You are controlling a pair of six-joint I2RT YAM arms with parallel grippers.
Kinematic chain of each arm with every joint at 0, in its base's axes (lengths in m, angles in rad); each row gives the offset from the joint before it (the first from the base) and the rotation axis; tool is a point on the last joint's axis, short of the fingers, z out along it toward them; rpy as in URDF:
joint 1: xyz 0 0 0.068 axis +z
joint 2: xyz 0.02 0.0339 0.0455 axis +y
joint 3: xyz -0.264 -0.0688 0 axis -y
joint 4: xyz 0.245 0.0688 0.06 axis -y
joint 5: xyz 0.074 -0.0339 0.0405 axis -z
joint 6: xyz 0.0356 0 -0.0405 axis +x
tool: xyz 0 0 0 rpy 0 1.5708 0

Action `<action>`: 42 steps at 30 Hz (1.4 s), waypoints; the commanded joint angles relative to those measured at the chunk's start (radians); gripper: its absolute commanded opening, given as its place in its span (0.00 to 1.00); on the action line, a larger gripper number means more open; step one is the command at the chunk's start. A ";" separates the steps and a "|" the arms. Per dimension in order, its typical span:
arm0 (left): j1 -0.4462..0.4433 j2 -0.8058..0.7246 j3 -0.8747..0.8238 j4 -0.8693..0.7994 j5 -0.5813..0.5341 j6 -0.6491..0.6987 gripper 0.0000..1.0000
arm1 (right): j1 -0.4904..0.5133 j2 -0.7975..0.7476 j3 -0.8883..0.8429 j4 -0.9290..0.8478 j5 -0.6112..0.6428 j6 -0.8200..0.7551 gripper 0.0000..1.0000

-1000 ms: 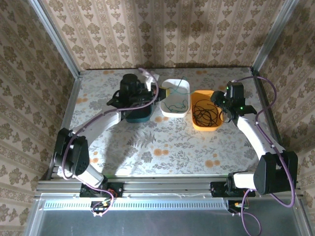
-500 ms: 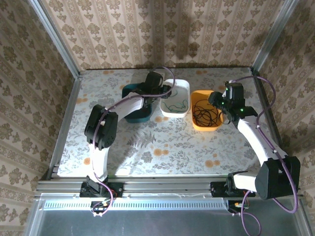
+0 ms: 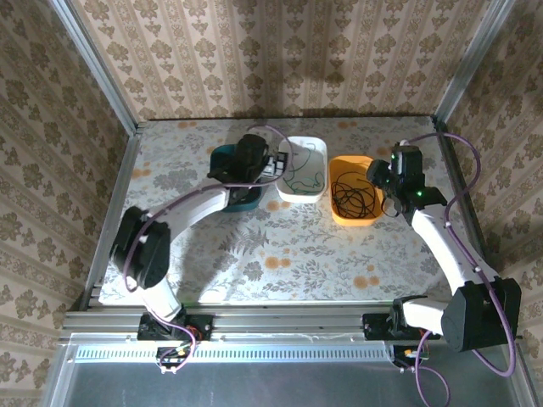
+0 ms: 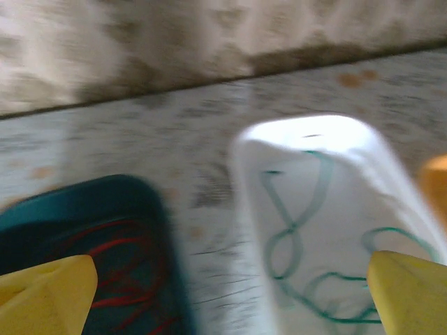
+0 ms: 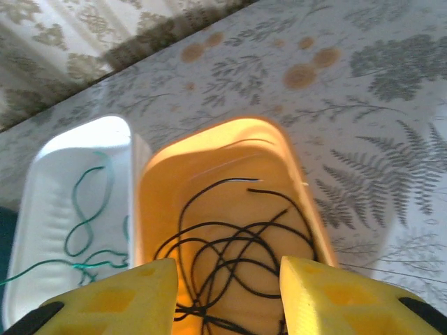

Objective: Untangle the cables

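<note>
three shallow trays stand in a row across the far half of the floral-patterned table (image 3: 280, 246). taken from the table centre in the top view, a teal plastic tray (image 4: 143, 192) holding the red wires (image 4: 119, 272) lies at 11 o'clock. a white plastic tray (image 3: 310, 142) holding a looped green wire (image 4: 293, 227) lies at 12 o'clock. an orange plastic tray (image 5: 209, 150) holding the coiled black wires (image 5: 237, 237) lies at 2 o'clock. the left gripper (image 4: 230, 279) is released: its yellow fingers (image 4: 49, 293) stand wide apart, one over the teal tray and one over the white tray, with bare table between them. the right gripper (image 5: 227, 279) hangs over the 2 o'clock rim of the orange tray with jaws partly apart. whether it touches a black strand cannot be told. the white and orange rims sit just beside each other, and a strip of table separates the teal and white trays. open table lies at 6 o'clock of the row, toward the arm bases. a narrower strip lies at 12 o'clock, before the patterned wall (image 3: 280, 59).
</note>
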 commanded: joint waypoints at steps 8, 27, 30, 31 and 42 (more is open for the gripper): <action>0.283 -0.283 -0.274 -0.182 -0.550 0.062 1.00 | 0.070 -0.107 -0.436 0.675 0.317 -0.453 1.00; 0.433 -0.232 -0.604 0.128 -0.454 0.033 1.00 | -0.021 0.356 -0.595 1.326 0.134 -0.440 1.00; 0.437 -0.226 -0.630 0.243 -0.422 0.087 1.00 | -0.050 0.328 -0.564 1.213 0.071 -0.421 1.00; 0.439 -0.217 -0.641 0.304 -0.403 0.125 1.00 | -0.053 0.321 -0.560 1.187 0.068 -0.417 1.00; 0.506 -0.115 -0.730 0.721 -0.167 0.290 1.00 | -0.053 0.316 -0.556 1.169 0.067 -0.417 1.00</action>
